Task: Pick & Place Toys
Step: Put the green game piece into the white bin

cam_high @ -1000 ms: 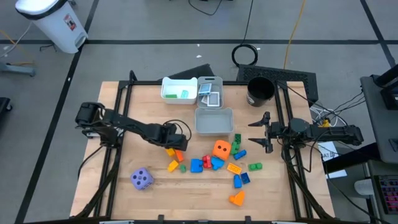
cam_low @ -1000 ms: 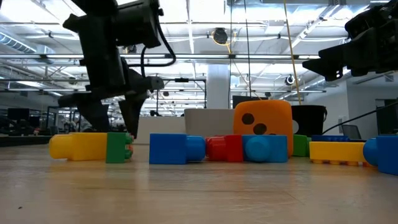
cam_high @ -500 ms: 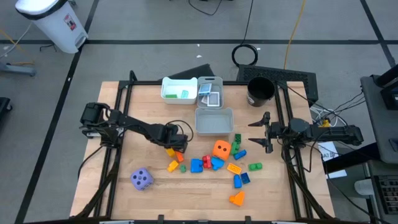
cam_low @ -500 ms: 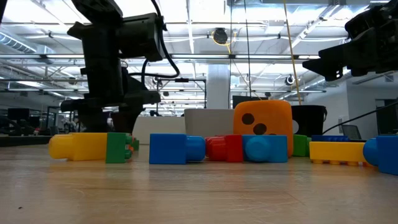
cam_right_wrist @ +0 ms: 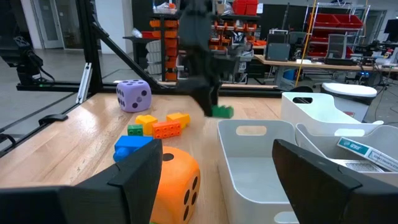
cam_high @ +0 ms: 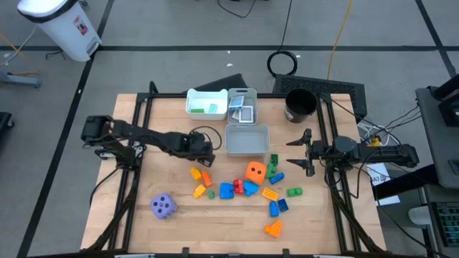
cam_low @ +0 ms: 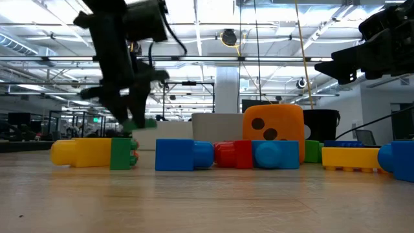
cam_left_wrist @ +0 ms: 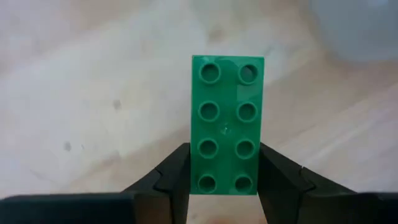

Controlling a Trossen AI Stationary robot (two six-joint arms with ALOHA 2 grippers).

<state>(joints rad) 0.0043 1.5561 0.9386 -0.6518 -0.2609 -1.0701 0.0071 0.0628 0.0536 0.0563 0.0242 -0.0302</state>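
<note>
Green building block (cam_left_wrist: pixel 227 125), a flat two-by-four plate with eight round studs, sits pinched by its long sides between the left gripper (cam_left_wrist: pixel 226 180) fingers, its long axis running straight out from them. It hangs above the wood, just beside the grey bin (cam_high: pixel 247 140), which holds nothing visible. One orange die (cam_high: pixel 255 172) and one purple die (cam_high: pixel 163 206) rest beyond. The right gripper (cam_high: pixel 304 151) waits, fingers spread, on the bin's other side.
</note>
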